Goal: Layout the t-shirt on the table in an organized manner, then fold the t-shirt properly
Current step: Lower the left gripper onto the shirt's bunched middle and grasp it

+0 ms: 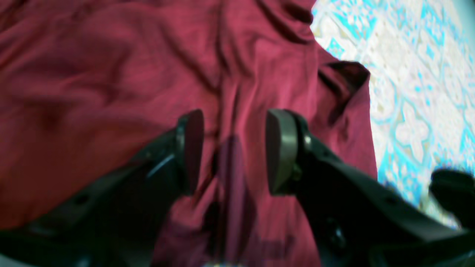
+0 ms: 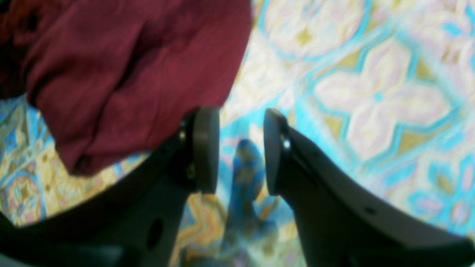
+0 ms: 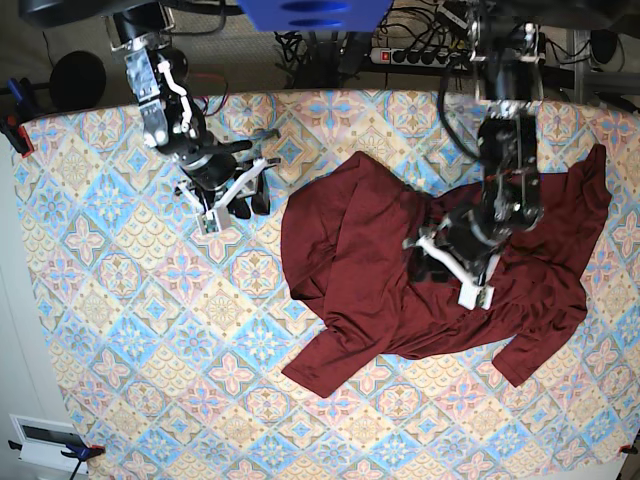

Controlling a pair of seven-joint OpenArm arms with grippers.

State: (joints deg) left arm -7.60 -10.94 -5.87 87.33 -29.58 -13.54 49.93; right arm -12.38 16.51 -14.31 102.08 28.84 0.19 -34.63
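Lying crumpled toward three o'clock on the counter [image 3: 120, 330], the t-shirt [image 3: 360, 270] needs spreading: close your left claw [image 1: 234, 150], gaping empty over its middle, on one layer only. Your right claw [image 2: 241, 148], also parted and empty, hovers at ten o'clock.

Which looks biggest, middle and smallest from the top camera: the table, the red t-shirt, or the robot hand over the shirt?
1. the table
2. the t-shirt
3. the left gripper
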